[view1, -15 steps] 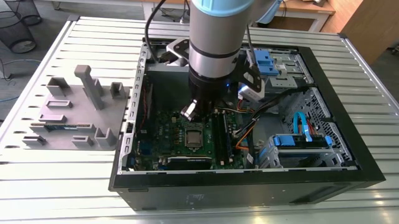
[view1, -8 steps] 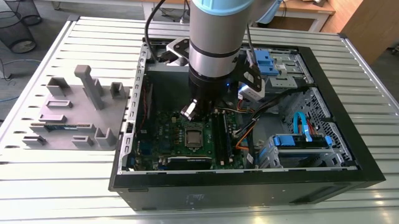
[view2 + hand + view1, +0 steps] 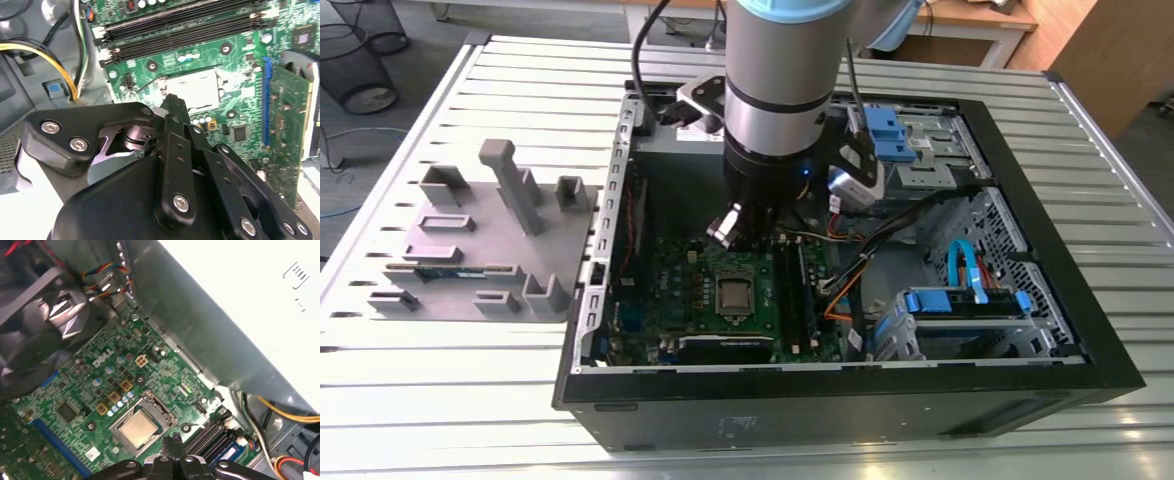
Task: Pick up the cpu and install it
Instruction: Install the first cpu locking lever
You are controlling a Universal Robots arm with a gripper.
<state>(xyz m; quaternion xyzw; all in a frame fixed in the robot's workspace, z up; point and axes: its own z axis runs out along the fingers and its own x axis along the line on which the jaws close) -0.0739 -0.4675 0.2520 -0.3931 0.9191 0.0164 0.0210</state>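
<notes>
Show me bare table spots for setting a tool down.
Bare slats: the table strip between the grey tray and the near edge, the strip before the case front, and the one past the case on the exterior view's right. Crowded: inside the case, with board, cables, drive cages and the claw.

Small flat square cpu [image 3: 137,430], shiny silver-grey top, laid level, seated inside the metal-framed socket [image 3: 159,407] of the green board [image 3: 170,370]

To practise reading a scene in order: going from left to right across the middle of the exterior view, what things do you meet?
Grey moulded tray → cpu → memory slots → blue drive cage
</notes>
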